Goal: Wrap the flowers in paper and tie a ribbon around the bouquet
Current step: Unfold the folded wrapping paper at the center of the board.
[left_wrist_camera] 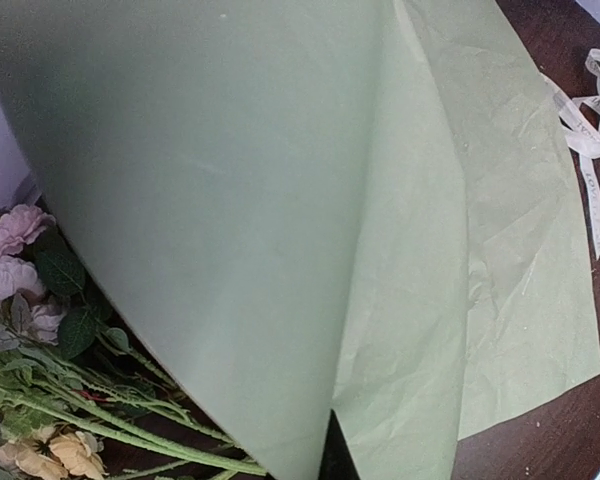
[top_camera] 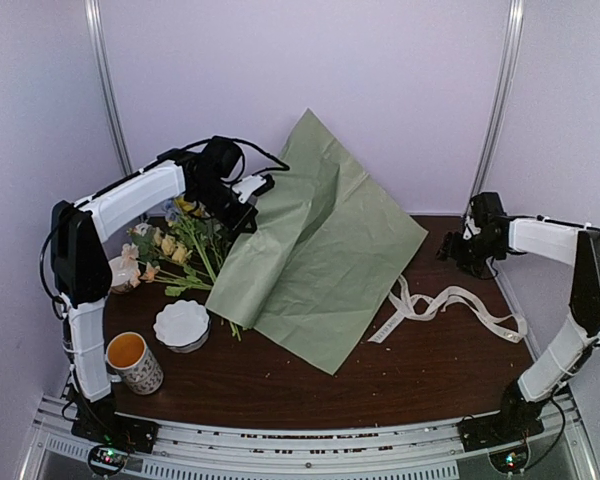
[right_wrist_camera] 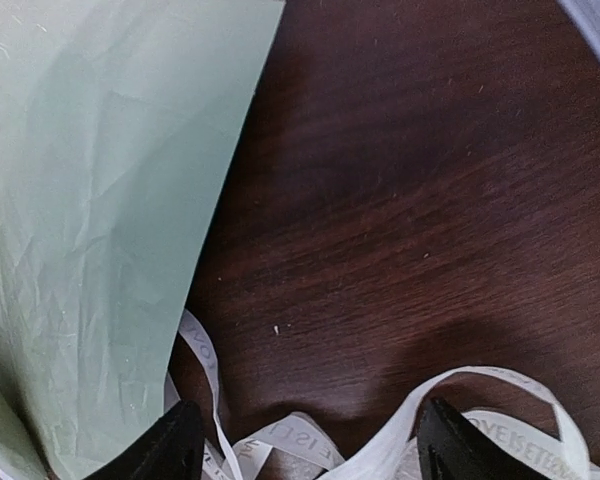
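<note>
Flowers [top_camera: 185,250] lie partly hidden behind the raised paper [top_camera: 320,240].

ribbon [right_wrist_camera: 510,432] print: pale grey capitals repeated along its length
ribbon wording: "LOVE" reads clearly; next word looks like "LETTER", uncertain
mug [top_camera: 135,362] print: coloured pattern, too small to read

Sage-green paper [top_camera: 320,250]; cream ribbon [right_wrist_camera: 290,432] with grey lettering; pink, yellow flowers [top_camera: 170,245] on green stems; dark brown wood-grain worktop [top_camera: 400,380].
</note>
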Controlling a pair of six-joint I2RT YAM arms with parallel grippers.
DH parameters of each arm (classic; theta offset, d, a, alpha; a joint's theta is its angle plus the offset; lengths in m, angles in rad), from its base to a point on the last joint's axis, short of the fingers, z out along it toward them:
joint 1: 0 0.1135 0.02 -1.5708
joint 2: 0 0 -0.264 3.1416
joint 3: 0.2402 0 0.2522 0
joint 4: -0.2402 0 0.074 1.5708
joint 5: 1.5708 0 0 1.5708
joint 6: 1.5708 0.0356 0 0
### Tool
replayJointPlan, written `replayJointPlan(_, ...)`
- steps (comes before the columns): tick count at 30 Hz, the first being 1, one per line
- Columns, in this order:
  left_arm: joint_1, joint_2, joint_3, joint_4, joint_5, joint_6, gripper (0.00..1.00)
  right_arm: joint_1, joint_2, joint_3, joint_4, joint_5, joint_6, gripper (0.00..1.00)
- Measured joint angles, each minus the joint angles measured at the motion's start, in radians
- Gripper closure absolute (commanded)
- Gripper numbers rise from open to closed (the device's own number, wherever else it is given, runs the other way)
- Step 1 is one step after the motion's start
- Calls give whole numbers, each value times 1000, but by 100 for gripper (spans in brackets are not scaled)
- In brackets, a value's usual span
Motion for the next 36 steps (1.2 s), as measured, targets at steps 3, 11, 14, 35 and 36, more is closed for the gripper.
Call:
replayJointPlan(3, 0, 9, 0, 6, -15, 18, 100, 10, 82, 17, -9, -33, 8, 31)
replayJointPlan(11, 0, 33, 0, 9, -45, 54, 100, 288, -23, -32, -88, 32, -41, 44)
replayJointPlan(14, 0, 34, 0, 10, -51, 61, 100, 391, 6, -49, -70, 0, -30, 53)
replayJointPlan(35, 0, 27, -29, 14, -93, 90, 100, 2, 175, -24, 3, 71, 109, 72)
replayJointPlan(36, 0, 25, -31, 14, -94, 91, 100, -45, 182, -2, -11, 76, 96, 73)
